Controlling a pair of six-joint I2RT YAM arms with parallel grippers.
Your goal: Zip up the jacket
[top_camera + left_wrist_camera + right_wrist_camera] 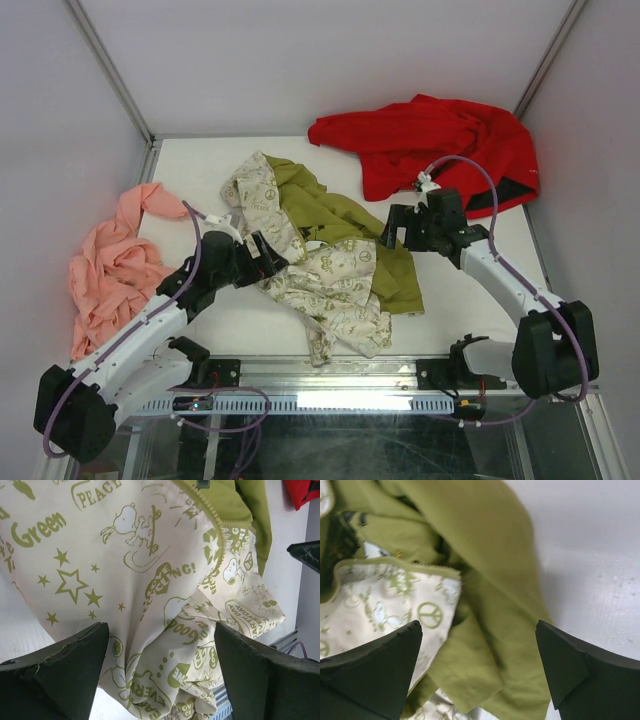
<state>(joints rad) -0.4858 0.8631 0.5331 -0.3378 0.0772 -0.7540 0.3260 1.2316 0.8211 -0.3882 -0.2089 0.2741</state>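
While the jacket (320,260) lies open and rumpled at the middle of the counter (200,170), its long axis runs from the hood at about 11 o'clock to the hem at about 5 o'clock in the top view. The left gripper (268,255) sits at the jacket's 9 o'clock edge over printed cloth, fingers spread wide and holding nothing. The right gripper (395,228), at the 2 o'clock edge above the olive lining, is likewise released. A toothed zipper edge (212,525) shows toward 1 o'clock in the left wrist view; the slider, I think, is hidden. Both arms look about equally near.
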